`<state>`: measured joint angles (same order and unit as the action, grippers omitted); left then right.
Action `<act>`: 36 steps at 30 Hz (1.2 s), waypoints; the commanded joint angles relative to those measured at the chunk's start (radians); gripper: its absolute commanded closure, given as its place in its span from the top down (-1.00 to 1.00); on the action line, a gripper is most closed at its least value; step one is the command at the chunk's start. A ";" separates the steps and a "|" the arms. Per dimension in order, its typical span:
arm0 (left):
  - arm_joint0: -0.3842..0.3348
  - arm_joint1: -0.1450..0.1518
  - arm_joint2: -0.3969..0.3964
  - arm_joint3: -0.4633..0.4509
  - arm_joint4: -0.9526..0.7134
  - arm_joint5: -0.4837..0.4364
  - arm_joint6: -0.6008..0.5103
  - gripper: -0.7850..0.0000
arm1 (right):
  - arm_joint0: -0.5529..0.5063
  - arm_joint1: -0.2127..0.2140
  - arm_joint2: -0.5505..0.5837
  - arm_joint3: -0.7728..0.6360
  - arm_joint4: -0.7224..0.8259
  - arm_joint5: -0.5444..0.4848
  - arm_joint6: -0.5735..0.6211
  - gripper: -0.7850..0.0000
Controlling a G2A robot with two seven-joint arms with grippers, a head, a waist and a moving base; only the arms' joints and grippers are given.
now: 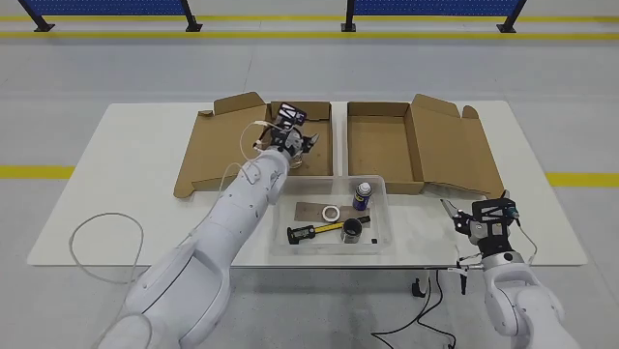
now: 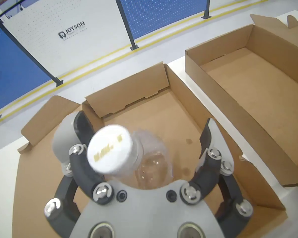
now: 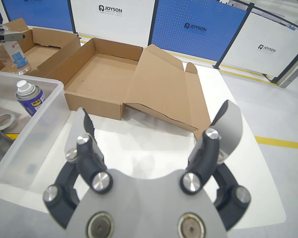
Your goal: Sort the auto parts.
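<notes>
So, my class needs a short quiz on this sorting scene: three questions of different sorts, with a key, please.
1. True or false: the right gripper has its jaws shut.
2. Which thing is between the jaws of the left gripper? A. white-capped bottle B. wrench C. tyre
3. Fill in: the spray can stands in the clear ____.
Key: 1 false; 2 A; 3 bin.
</notes>
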<state>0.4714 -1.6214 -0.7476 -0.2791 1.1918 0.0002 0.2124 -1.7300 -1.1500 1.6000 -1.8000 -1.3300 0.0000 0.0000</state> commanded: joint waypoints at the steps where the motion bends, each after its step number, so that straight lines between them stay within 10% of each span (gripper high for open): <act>1: 0.000 0.004 -0.005 0.000 0.010 0.055 0.007 1.00 | 0.000 0.000 0.000 0.000 0.000 0.000 0.000 1.00; 17: 0.109 0.090 -0.117 -0.286 0.041 0.082 0.048 1.00 | 0.000 0.000 0.000 0.000 0.000 0.000 0.000 1.00; 36: 0.621 0.269 -0.454 -1.232 0.217 -0.119 -0.366 1.00 | 0.000 0.000 0.000 0.000 0.000 0.000 0.000 1.00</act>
<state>1.0625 -1.3566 -1.1975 -1.4625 1.4027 -0.0938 -0.1387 -1.7300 -1.1500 1.6000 -1.8000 -1.3300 0.0000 0.0000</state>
